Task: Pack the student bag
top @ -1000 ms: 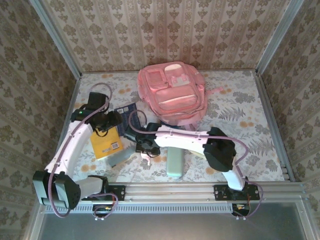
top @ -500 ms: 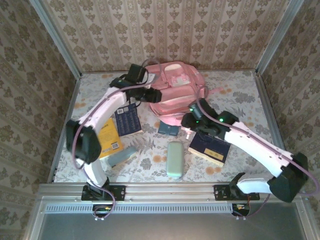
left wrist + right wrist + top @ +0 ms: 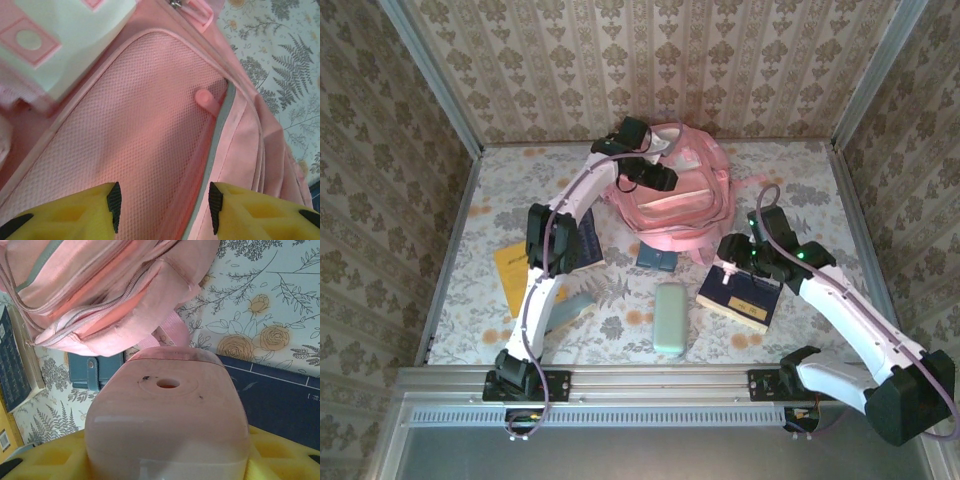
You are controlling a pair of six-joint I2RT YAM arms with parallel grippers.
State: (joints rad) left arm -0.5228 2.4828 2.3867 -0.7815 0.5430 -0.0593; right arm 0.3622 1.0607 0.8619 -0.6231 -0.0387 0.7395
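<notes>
The large pink fabric backpack [image 3: 675,205] lies at the far middle of the worktop [image 3: 820,190], the left fingers [image 3: 75,212] spread above its mesh pocket [image 3: 135,115], probably to open it, while the right fingers [image 3: 45,460] pinch a rounded pink plastic box [image 3: 167,410] nearby, seemingly ready for packing.

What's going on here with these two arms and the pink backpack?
Two robot arms are packing the student bag. The left claw hangs open over the bag's mesh pocket, holding nothing. The right claw grips a pale pink block over a dark blue book, beside the bag.
</notes>
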